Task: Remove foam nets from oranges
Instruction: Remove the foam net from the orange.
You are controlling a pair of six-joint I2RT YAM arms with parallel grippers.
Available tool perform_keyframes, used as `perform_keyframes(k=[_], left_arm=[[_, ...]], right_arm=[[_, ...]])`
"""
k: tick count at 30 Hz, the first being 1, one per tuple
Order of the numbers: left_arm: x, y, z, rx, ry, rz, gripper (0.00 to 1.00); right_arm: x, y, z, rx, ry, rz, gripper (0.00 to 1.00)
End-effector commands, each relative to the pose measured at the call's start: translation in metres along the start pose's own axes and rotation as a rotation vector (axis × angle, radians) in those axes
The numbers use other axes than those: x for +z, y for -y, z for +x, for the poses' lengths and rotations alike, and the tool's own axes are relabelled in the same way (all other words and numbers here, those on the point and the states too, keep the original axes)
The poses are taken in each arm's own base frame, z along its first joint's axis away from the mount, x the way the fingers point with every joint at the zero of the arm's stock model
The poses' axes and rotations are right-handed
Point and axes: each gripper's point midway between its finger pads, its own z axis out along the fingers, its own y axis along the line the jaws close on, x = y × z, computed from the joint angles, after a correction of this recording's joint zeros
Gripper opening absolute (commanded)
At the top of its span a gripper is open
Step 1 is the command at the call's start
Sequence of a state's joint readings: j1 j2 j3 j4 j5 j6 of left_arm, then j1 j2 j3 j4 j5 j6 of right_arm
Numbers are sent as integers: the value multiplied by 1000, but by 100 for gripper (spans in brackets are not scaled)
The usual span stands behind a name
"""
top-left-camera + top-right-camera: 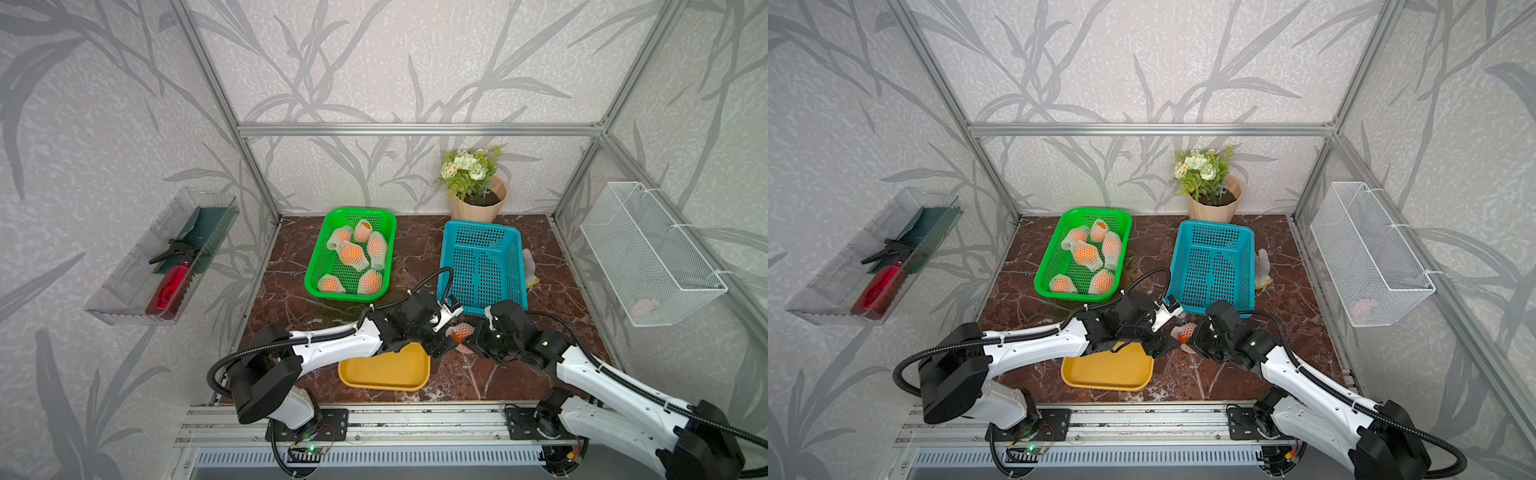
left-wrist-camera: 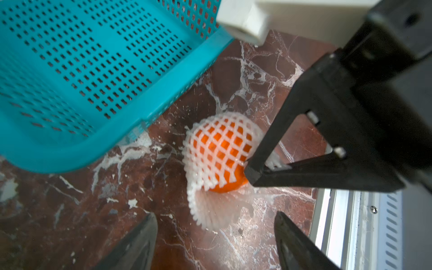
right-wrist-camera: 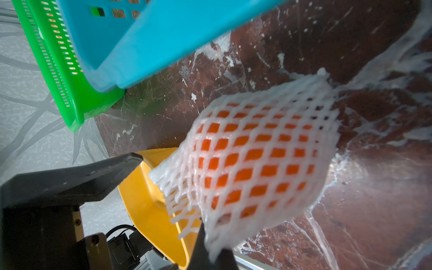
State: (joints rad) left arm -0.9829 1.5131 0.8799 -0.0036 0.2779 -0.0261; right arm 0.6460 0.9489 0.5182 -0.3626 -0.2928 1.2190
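— Pinching the net (image 2: 217, 140), is it, that right gripper (image 2: 259, 174)?
— Yes. The left wrist view shows one black tip against the net's side, bare orange (image 2: 224, 187) peeping out underneath. In both top views that pinch is hidden; you only glimpse the net at lower centre, between blue basket (image 1: 482, 266) and tray (image 1: 386, 370). Whether it rests on the table (image 1: 415, 257), I cannot tell.
— And the left gripper (image 2: 215, 215)?
— Spread wide, holding nothing. Its own view shows its fingers (image 2: 140, 243) either side of the net's flared end. The right wrist view adds one left finger just beside the net, tray behind.
— Counts?
— Two grippers, two plastic baskets, one tray. One netted orange between the grippers; six more (image 1: 352, 254) in the green basket (image 1: 316, 257) at upper centre, crowded, so I would not swear to it. Only the top views look into it.
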Motion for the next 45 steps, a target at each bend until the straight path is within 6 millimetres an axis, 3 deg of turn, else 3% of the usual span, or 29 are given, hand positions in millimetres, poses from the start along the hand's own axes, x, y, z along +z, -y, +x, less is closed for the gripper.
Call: perform_keyframes(k=[1, 18, 31, 36, 45], left_arm=[[8, 3, -7, 116, 45, 16, 78], [33, 15, 7, 218, -7, 126, 76], [43, 15, -16, 223, 89, 127, 53], [48, 17, -21, 202, 105, 144, 40], [52, 15, -35, 150, 135, 135, 21]], right_arm=[[-1, -4, 3, 3, -25, -36, 1], [-3, -4, 4, 30, -76, -74, 4], [-3, -6, 7, 24, -124, -70, 13], [-6, -8, 2, 28, -121, -75, 23], [-30, -6, -8, -3, -71, -31, 51]])
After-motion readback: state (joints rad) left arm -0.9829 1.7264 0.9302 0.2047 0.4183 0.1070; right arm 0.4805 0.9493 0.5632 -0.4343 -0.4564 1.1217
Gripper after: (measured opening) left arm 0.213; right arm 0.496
